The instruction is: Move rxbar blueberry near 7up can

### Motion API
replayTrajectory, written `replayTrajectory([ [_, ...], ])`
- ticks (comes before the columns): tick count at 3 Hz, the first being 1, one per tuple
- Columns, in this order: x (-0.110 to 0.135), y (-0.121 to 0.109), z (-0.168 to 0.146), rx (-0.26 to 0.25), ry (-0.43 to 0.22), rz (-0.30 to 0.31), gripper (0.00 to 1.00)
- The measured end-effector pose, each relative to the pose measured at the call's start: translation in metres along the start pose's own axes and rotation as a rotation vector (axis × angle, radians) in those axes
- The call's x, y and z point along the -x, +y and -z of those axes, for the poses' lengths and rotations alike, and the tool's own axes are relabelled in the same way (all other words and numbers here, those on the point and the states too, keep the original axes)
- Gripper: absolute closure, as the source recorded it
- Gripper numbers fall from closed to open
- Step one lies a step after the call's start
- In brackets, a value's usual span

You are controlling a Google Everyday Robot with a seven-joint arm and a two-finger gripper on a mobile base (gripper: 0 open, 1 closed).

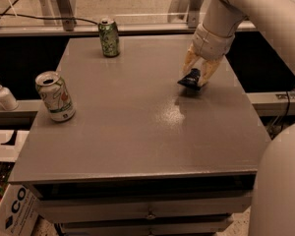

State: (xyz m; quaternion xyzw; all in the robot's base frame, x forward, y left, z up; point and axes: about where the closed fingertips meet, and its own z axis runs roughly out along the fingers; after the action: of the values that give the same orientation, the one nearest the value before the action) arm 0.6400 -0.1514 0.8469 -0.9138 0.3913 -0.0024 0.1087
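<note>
The rxbar blueberry (190, 78), a small dark navy bar, sits between the tan fingers of my gripper (196, 76) at the right rear of the grey table (137, 132). The gripper is shut on the bar and holds it at or just above the tabletop, with a small shadow beneath. The 7up can (55, 96), pale whitish-green with a silver open top, stands upright near the table's left edge, far to the left of the gripper.
A darker green can (108, 37) stands at the table's back, left of centre. A white pump bottle (3, 95) sits on a ledge off the left side. My white arm (265, 23) fills the right side. A cardboard box (12, 213) is at the lower left.
</note>
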Motion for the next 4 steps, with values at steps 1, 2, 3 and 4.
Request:
replayTrajectory([
  [1,0.03,0.0,0.001,-0.016,-0.062,0.003,1.0],
  [2,0.067,0.001,0.004,-0.031,-0.131,0.016,1.0],
  [3,0.112,-0.003,0.003,-0.038,-0.197,0.052,1.0],
  [4,0.155,-0.01,0.001,-0.043,-0.248,0.106,1.0],
])
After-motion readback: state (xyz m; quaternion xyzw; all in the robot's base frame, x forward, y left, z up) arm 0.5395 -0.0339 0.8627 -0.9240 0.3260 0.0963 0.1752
